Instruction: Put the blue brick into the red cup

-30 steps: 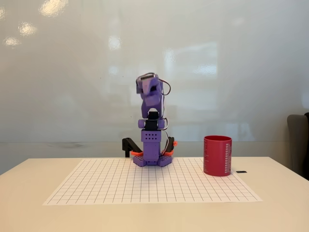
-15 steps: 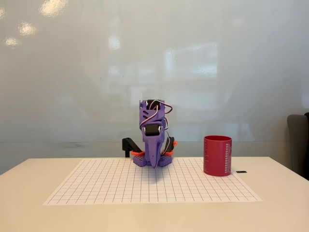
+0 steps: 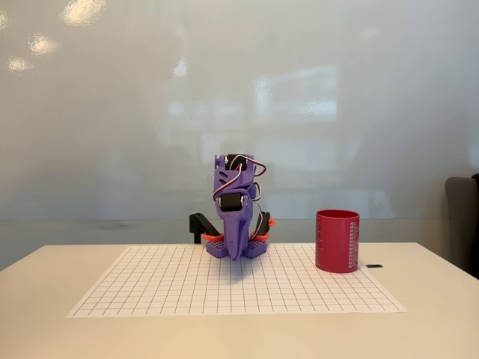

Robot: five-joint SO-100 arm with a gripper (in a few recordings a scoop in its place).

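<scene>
Office or lab: glossy whiteboard wall (image 3: 112, 112), gridded mat (image 3: 187, 288).

pincer (image 3: 234, 256): purple, pointing at the camera; jaw gap too foreshortened to judge
inside of the tall dark red cylindrical cup (image 3: 337, 241): hidden by its wall
white print on cup: too small to read
table (image 3: 434, 314): cut off at both sides and bottom

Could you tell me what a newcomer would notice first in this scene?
The eye lands first on the purple plastic robot arm, folded down at the far edge of the white gridded paper sheet, its gripper pointing at the sheet. Next comes the tall dark red cylindrical cup with white print, upright at the right of the sheet in the fixed view.
</scene>
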